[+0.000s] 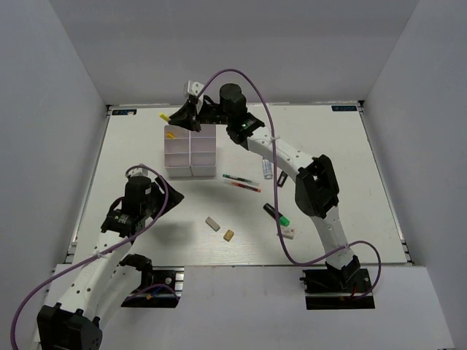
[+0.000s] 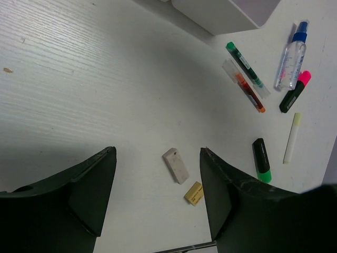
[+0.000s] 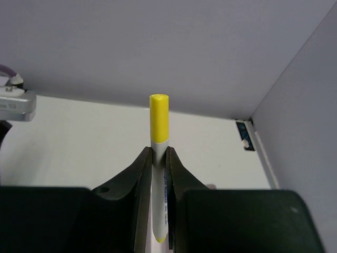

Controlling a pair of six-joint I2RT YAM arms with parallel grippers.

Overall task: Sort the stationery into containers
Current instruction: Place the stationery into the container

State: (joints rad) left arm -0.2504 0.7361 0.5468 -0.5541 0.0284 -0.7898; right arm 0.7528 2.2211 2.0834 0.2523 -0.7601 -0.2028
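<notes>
your right gripper point(image 3: 159, 154) is clamped on the white marker with the yellow cap point(image 3: 159, 113), held above the far left corner of the white organiser point(image 1: 179, 172) with the cap pointing out past the rim. bring that end in over the compartment and lower it before releasing. your left gripper point(image 2: 158, 154) hangs with fingers apart over bare table to the left of the grey eraser point(image 2: 175, 165), touching nothing

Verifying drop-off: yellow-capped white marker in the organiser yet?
Out: right pincer shut on the yellow-capped white marker, near the white six-compartment plastic organiser's far end.
</notes>
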